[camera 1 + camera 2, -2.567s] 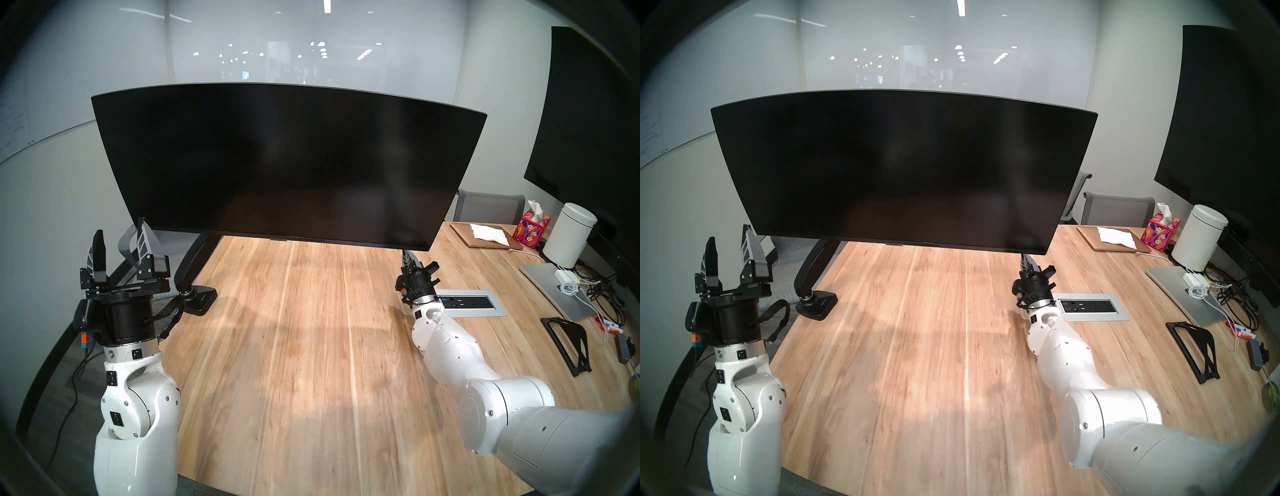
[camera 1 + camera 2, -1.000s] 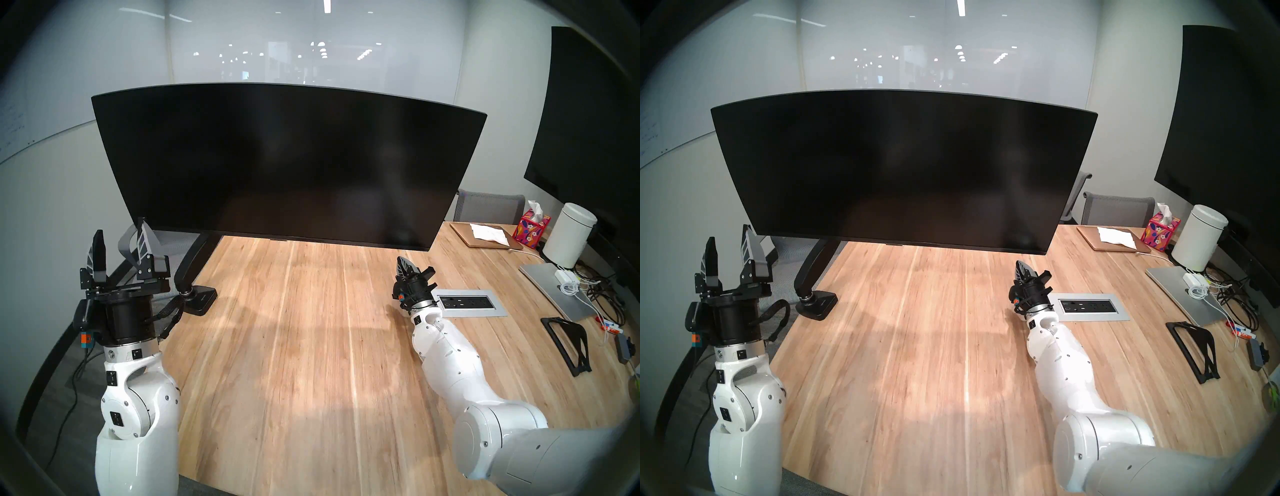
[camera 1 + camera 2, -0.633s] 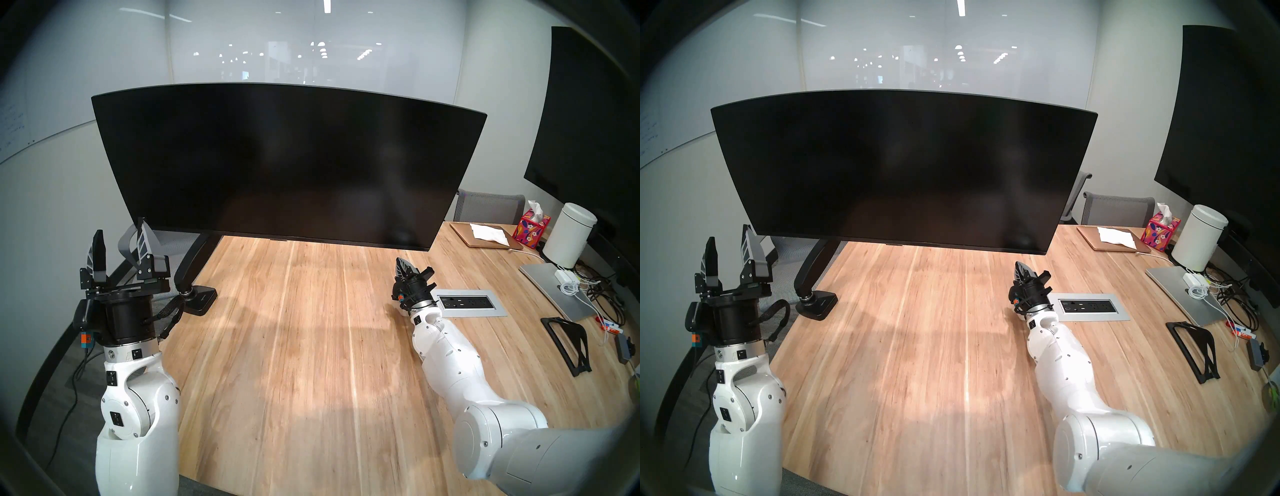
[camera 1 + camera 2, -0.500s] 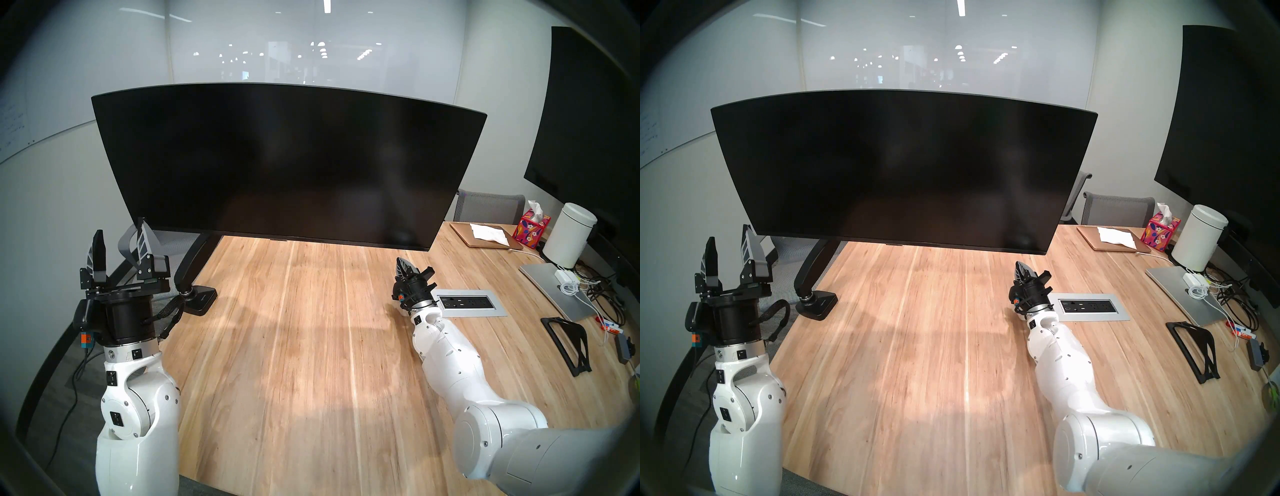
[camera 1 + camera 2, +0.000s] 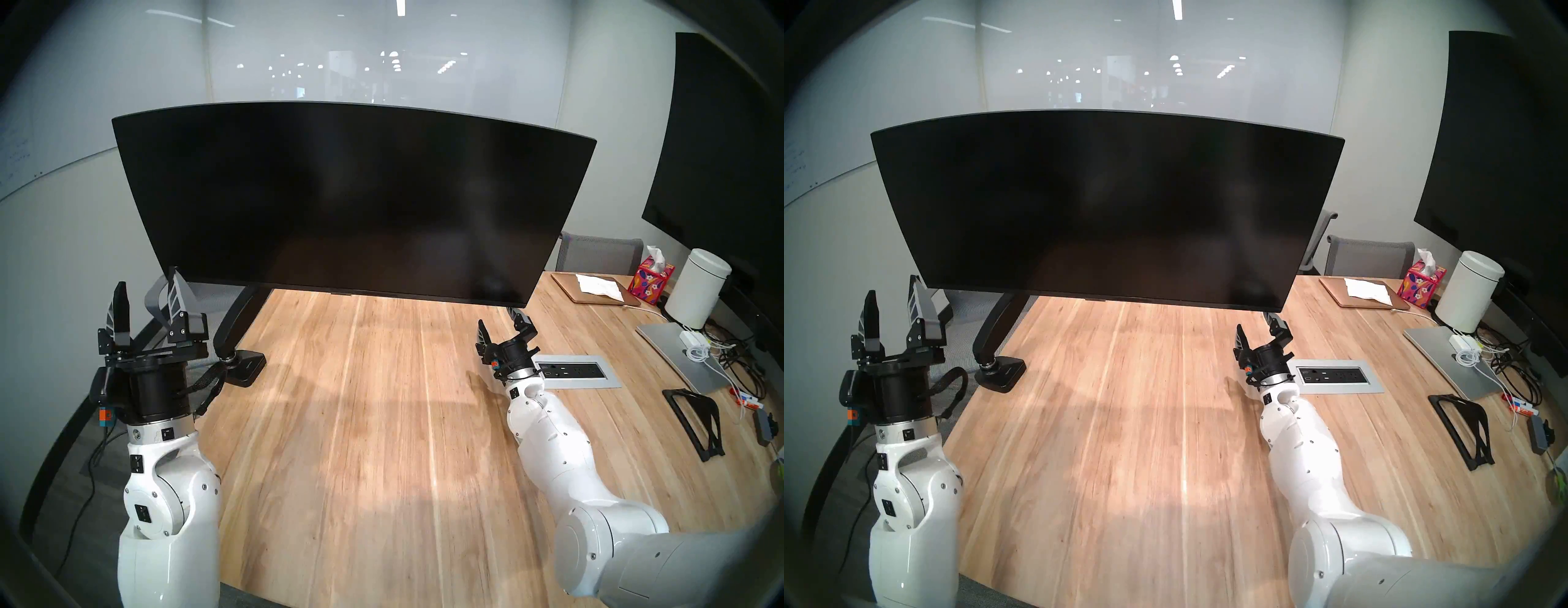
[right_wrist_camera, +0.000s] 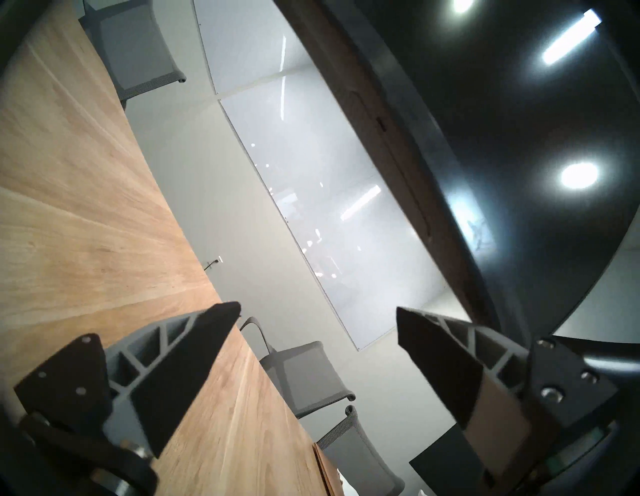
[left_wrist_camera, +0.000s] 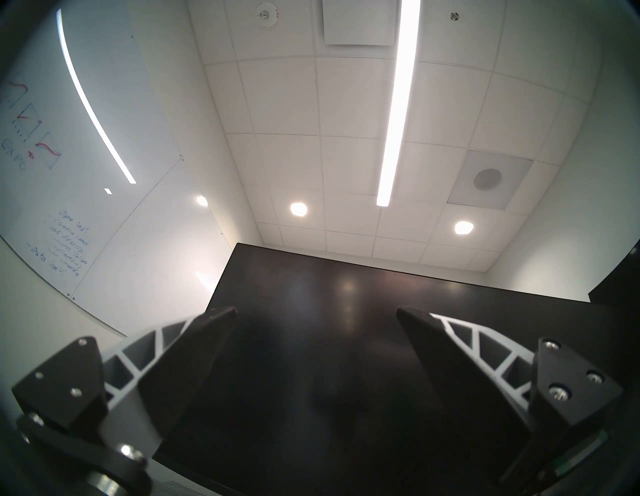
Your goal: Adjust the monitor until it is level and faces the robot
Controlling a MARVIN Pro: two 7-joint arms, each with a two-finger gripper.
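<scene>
A wooden table fills the lower scene; above its far half hangs the monitor, a very wide black screen held up by its black arm, whose clamp base grips the table's left edge; the screen's face is turned toward the head cameras, yet its lower edge runs slightly downhill toward the right, so levelling looks nearly done but, by my reading, not finished; fisheye bending makes that tilt hard to judge.

Neither hand holds the screen; the left gripper stands raised just beside the monitor's lower left corner, fingers spread wide with nothing between them; the right gripper sits just below the lower right corner, also spread and empty, apart from the bezel.

What remains, as I judge it, is a small lift of the right corner, or a final check.

The head views give the whole screen and both arms at once; the left wrist view adds the monitor from below against ceiling lights, with the left gripper aimed at its face; the right wrist view shows up close the monitor's underside edge and the open gap between it and the table, with the right gripper pointing into that gap.
</scene>
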